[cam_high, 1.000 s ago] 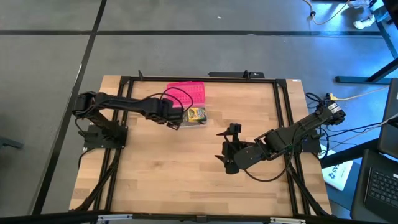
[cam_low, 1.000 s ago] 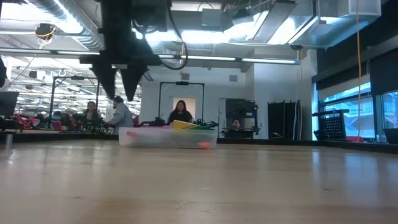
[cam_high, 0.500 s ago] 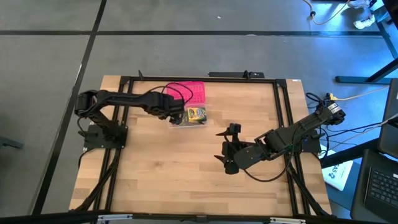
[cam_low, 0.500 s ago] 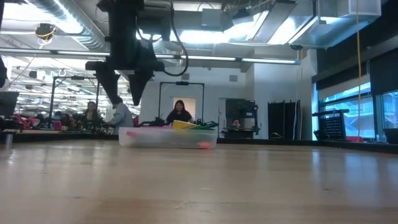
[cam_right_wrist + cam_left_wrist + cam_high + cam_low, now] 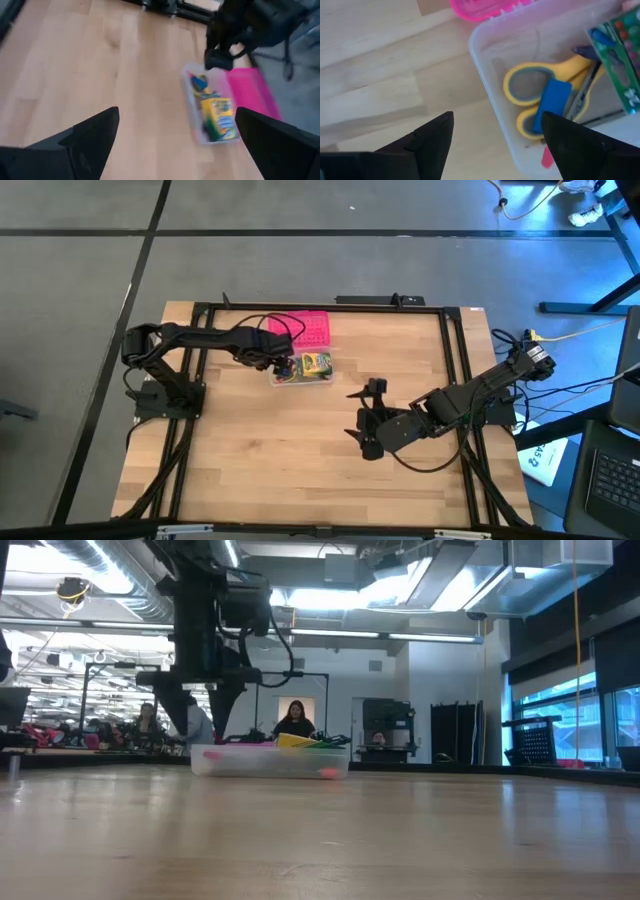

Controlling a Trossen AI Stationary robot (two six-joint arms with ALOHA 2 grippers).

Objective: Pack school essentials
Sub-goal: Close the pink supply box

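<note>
School essentials lie packed in a shallow clear plastic box (image 5: 302,372) toward the far side of the pale wooden table (image 5: 300,460), left of its middle.

Farthest left, the left arm reaches in from its base at the table's left edge. The left gripper (image 5: 281,366) hangs over the box's left end with its two dark fingers (image 5: 432,137) spread apart and nothing between them. In the low view the same gripper (image 5: 205,700) points down just above the box (image 5: 270,761), not touching it.

Past those fingers, the left wrist view looks into the box's rounded corner (image 5: 485,55). Yellow-handled scissors (image 5: 532,85) lie flat on the bottom, and a small blue eraser (image 5: 550,102) rests on top of their handles. Thin dark pencils (image 5: 582,90) run slantwise beside the eraser, partly under the green-and-yellow crayon box (image 5: 620,60), which fills the box's other end (image 5: 316,363). Something small and pink (image 5: 547,156) shows at the near wall; I cannot tell what it is.

A bright pink ribbed plastic lid (image 5: 300,330) lies flat on the table just behind the box, touching or nearly touching its far edge.

Well to the right, the right arm is raised well above the table near the table's right side. The right gripper (image 5: 362,420) is held wide, empty, facing the box from a distance.
</note>
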